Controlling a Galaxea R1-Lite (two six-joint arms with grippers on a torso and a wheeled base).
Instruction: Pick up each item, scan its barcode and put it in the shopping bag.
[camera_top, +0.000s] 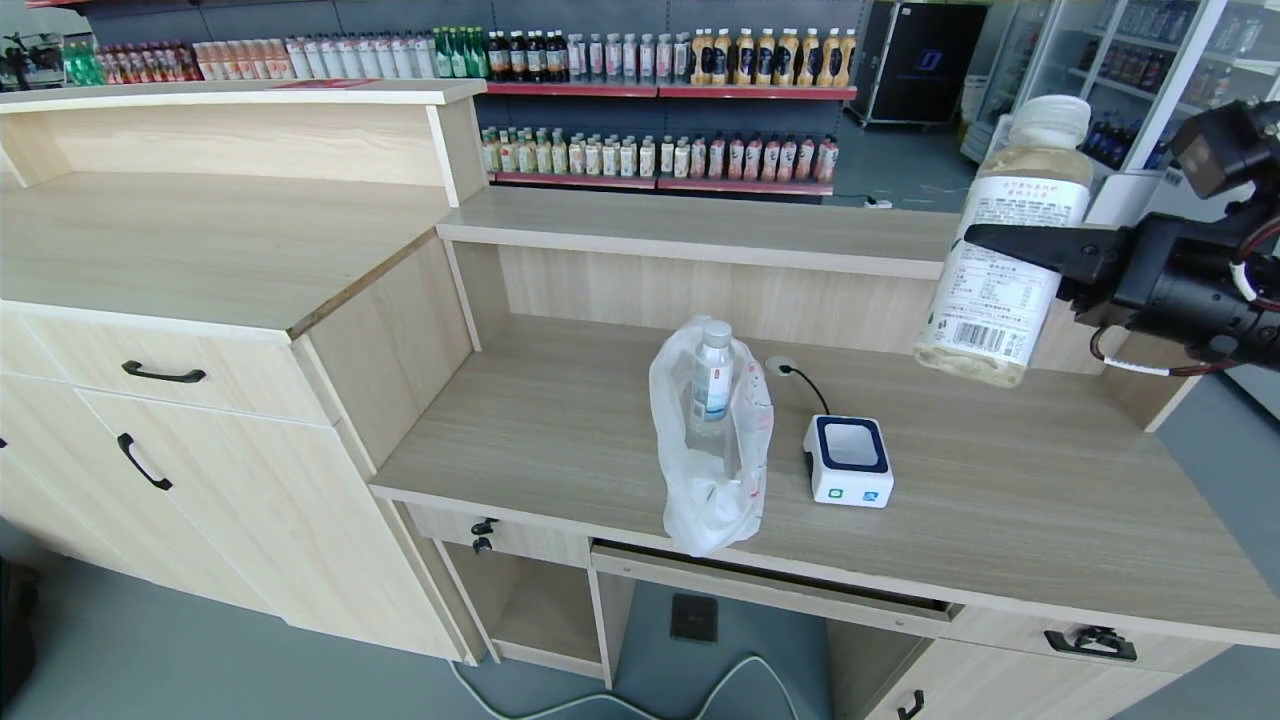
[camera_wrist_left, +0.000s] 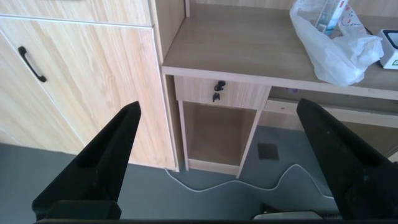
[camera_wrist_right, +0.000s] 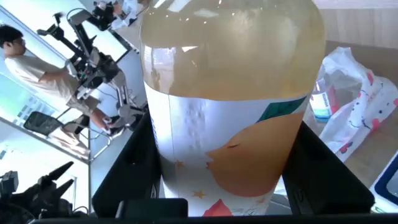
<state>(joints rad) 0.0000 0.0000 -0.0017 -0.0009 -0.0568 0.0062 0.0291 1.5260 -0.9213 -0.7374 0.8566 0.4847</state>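
Note:
My right gripper (camera_top: 1010, 245) is shut on a bottle of pale yellow drink (camera_top: 1005, 240) with a white cap and a white label, barcode facing the head camera. I hold it high above the right of the counter, slightly tilted, up and right of the scanner (camera_top: 848, 460). The same bottle (camera_wrist_right: 233, 106) sits between my black fingers in the right wrist view. A white plastic shopping bag (camera_top: 712, 455) stands left of the scanner with a clear bottle (camera_top: 712, 375) upright inside. My left gripper (camera_wrist_left: 217, 158) hangs open in front of the counter, over the grey floor, left of the bag (camera_wrist_left: 336, 43).
The light wood counter (camera_top: 1000, 500) has a raised back ledge and a taller cabinet (camera_top: 200, 250) on its left. The scanner's black cable (camera_top: 805, 385) runs back to a hole in the countertop. Shelves of bottles (camera_top: 660, 100) and fridges (camera_top: 1130, 70) stand behind.

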